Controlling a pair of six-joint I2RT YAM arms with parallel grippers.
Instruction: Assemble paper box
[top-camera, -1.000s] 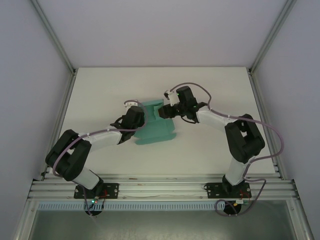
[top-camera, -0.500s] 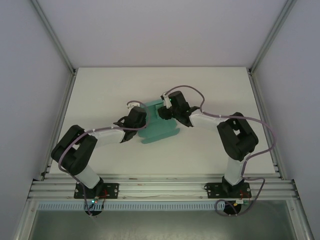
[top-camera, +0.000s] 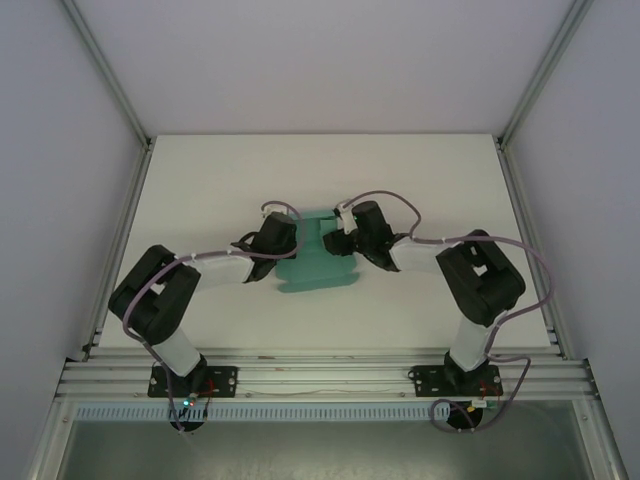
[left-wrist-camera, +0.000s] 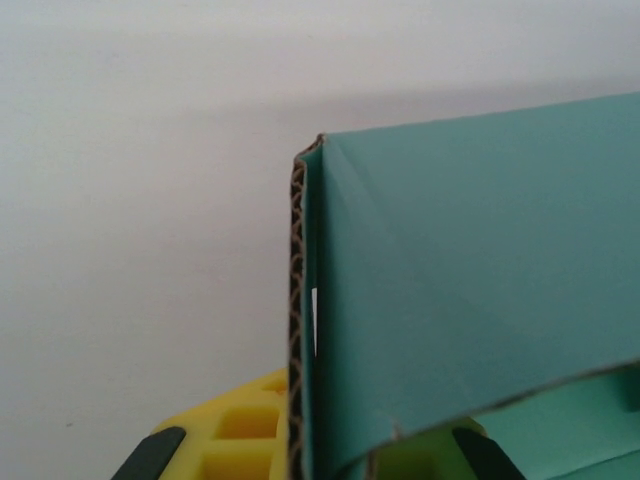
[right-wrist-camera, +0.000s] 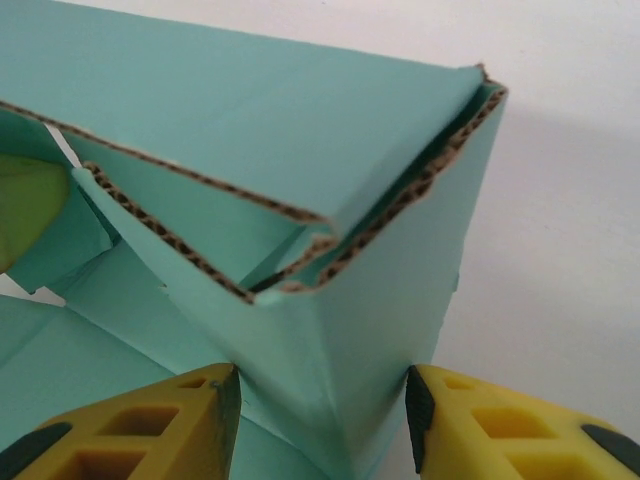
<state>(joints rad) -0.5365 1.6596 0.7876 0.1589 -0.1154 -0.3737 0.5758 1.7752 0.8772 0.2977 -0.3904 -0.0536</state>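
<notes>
Where right end effector (right-wrist-camera: 322, 388) reaches, paper box (right-wrist-camera: 250, 110) folds.

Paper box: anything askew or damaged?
No tears visible. In the right wrist view, the paper box corner between the right tool's open fingers has folded wall layers gaping rather than lying flush, exposing corrugated edges.

surface: white table (top-camera: 200, 190) is filling the middle of the top view | edge: aluminium rail (top-camera: 320, 372) is running along its lower side | load: teal-green paper box (top-camera: 315, 272) is lying at frame centre, part-folded, corrugated walls standing up
</notes>
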